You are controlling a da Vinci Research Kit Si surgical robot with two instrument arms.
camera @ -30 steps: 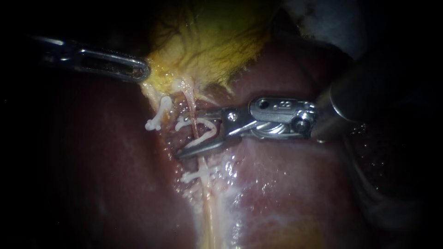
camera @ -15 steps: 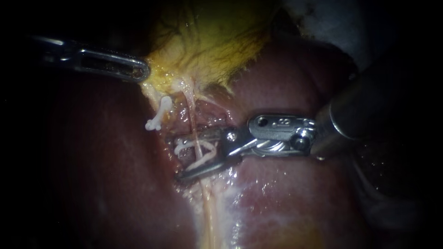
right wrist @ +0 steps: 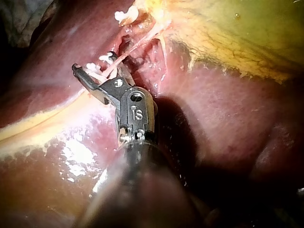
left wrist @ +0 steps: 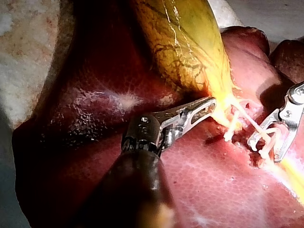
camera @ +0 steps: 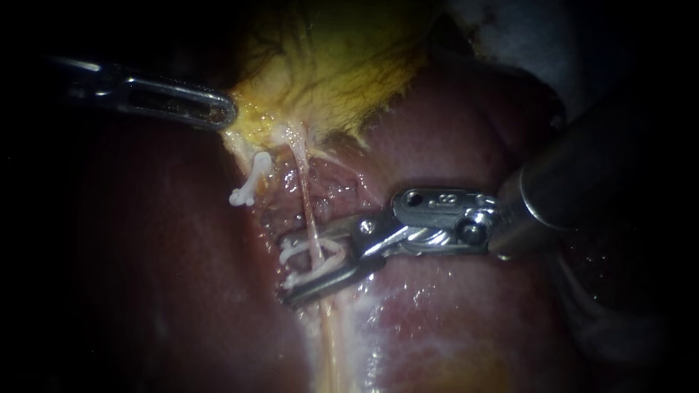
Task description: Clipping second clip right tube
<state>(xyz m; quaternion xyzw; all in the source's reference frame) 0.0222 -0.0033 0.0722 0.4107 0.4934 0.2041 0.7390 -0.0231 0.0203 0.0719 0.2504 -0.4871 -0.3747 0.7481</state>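
Here, the right instrument [camera: 284,268] is holding a bent white clip [camera: 320,266] in its wide, shiny jaws around the thin pale tube [camera: 306,196] near the middle. At ten o'clock, the left instrument [camera: 222,113] is pinching the bumpy yellow gallbladder [camera: 328,65].

The endoscope is looking closely down on the tube [camera: 306,196], gallbladder [camera: 328,73] far, liver [camera: 451,313] near. Each wrist camera is peering along its own shaft (left instrument [left wrist: 211,103], right instrument [right wrist: 92,61]); all three are sharing the clip [camera: 314,271] and tube.
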